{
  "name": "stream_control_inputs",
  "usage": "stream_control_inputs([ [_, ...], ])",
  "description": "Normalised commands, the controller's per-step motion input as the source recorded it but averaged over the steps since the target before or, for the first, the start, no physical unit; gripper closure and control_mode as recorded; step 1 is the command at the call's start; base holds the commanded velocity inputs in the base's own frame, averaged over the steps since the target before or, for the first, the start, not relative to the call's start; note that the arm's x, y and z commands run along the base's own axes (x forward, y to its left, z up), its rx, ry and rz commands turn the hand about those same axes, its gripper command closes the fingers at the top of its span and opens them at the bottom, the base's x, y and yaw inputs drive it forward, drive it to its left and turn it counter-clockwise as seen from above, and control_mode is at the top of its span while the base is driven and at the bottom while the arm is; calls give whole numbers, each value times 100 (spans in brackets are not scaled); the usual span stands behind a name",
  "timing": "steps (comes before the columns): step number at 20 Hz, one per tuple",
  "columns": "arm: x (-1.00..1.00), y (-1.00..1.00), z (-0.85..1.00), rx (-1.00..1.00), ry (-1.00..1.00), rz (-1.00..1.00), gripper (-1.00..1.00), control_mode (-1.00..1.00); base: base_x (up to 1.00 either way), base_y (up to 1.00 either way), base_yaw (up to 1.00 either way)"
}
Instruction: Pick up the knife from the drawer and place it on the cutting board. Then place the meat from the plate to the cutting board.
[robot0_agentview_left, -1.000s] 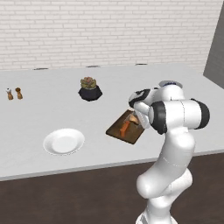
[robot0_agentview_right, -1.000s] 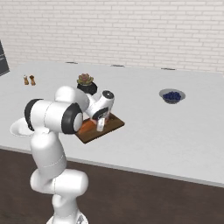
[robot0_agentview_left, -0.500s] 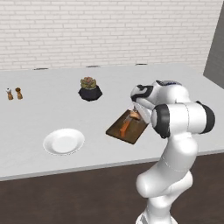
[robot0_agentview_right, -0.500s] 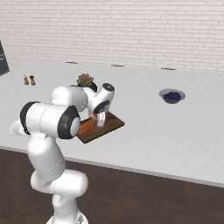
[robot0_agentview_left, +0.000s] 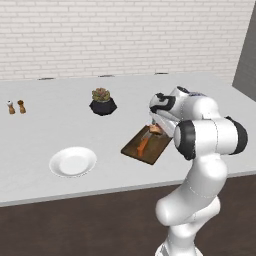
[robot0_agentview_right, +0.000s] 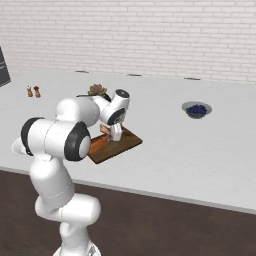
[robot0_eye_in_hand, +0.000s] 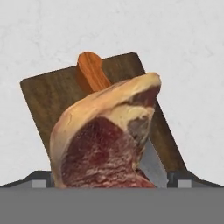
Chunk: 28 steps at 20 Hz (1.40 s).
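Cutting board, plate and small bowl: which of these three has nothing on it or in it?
The white plate is bare. The cutting board carries the knife, the meat is held above it, and the small bowl holds blue contents.

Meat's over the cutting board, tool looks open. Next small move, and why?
Probably lower the meat onto the board, then let go. The meat is held between the fingers above the cutting board, the plate is bare, and the jaws stand wide around the meat, which is not yet set down.

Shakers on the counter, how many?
2. Both stand side by side at the counter's far left: the pale-topped shaker on the left, the brown shaker just right of it. More could be hidden behind the arm.
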Motion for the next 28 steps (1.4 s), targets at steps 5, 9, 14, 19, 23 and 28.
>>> stream_control_inputs([
  [5, 0, 0, -45, -12, -2, 9, -100, -100, 0, 0, 0],
  [9, 0, 0, -53, -11, -12, 11, -100, -100, 0, 0, 0],
  [14, 0, -2, -35, -3, -18, 9, -100, -100, 0, 0, 0],
  [19, 1, -12, -32, -2, -17, 8, -100, -100, 0, 0, 0],
  [23, 20, -29, -14, -9, -13, 15, -100, -100, 0, 0, 0],
  [28, 4, -35, 12, -7, -6, 19, -100, -100, 0, 0, 0],
])
